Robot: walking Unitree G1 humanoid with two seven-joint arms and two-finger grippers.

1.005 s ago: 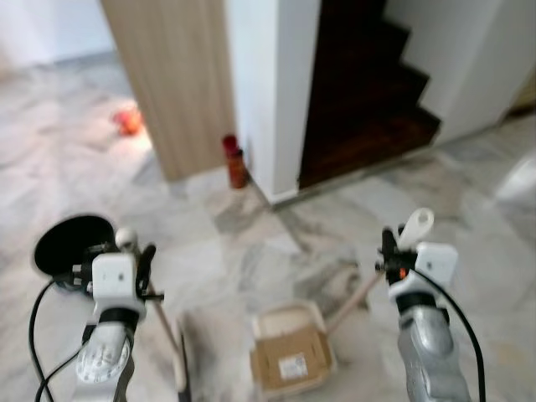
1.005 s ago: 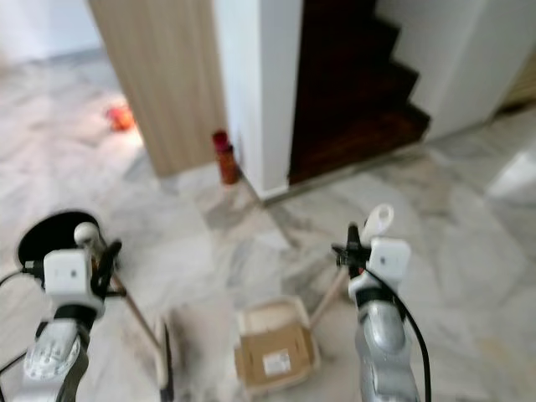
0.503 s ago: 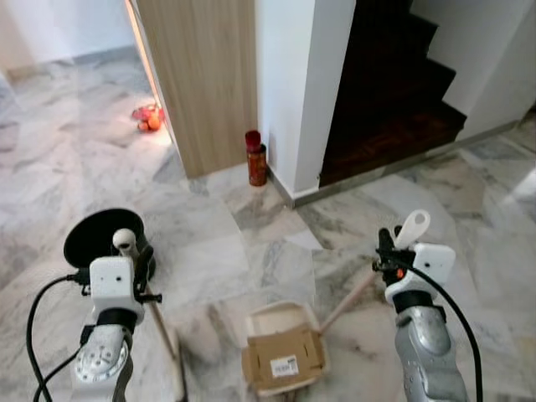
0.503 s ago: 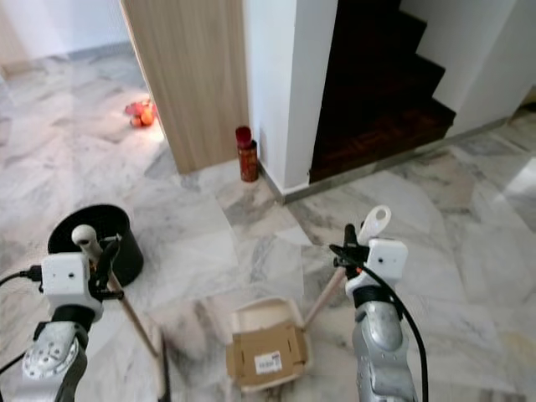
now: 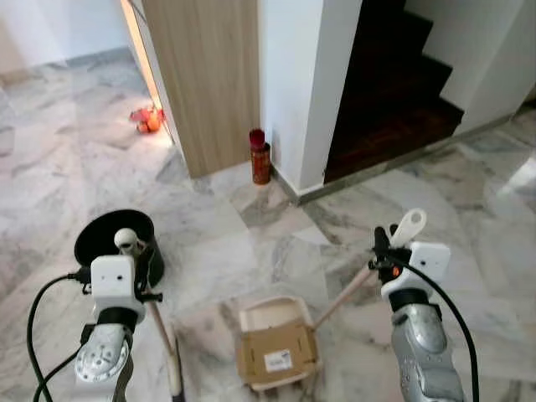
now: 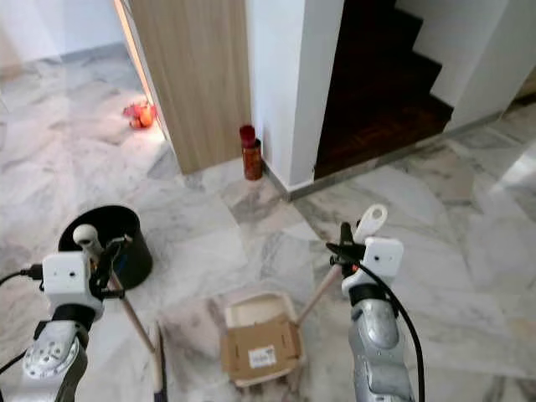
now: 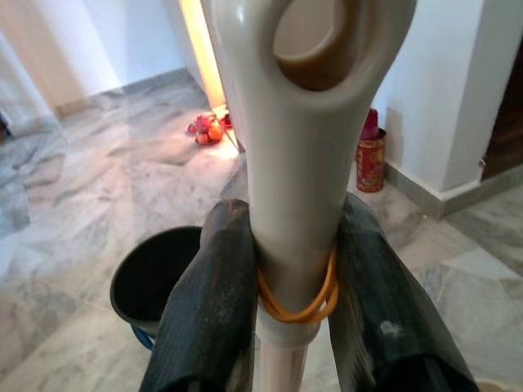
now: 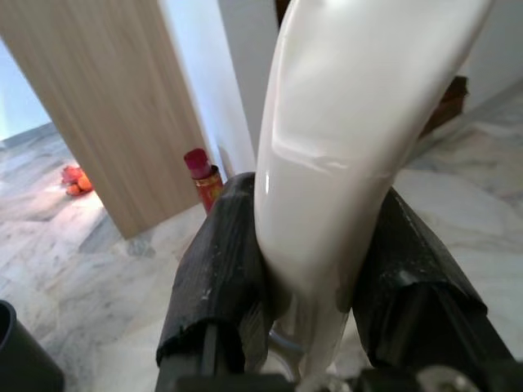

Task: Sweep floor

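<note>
My left gripper (image 5: 138, 260) is shut on the cream broom handle (image 7: 298, 163), which slants down to the floor at bottom left (image 5: 167, 352). My right gripper (image 5: 387, 251) is shut on the cream dustpan handle (image 8: 343, 147). That handle's wooden shaft (image 5: 343, 293) runs down to the cream dustpan (image 5: 272, 335) on the marble floor between my arms. A flattened piece of brown cardboard (image 5: 276, 356) with a white label lies in the dustpan.
A black bucket (image 5: 117, 243) stands on the floor just behind my left arm. A red canister (image 5: 260, 157) stands at the foot of a wooden panel and white wall corner. Dark stairs (image 5: 394, 75) rise at back right. Small orange things (image 5: 148, 120) lie at far left.
The view has shifted and sharpened as I moved, bringing the black bucket a little more into sight. Both grippers keep their hold on the handles; the dustpan sits a little further left.
</note>
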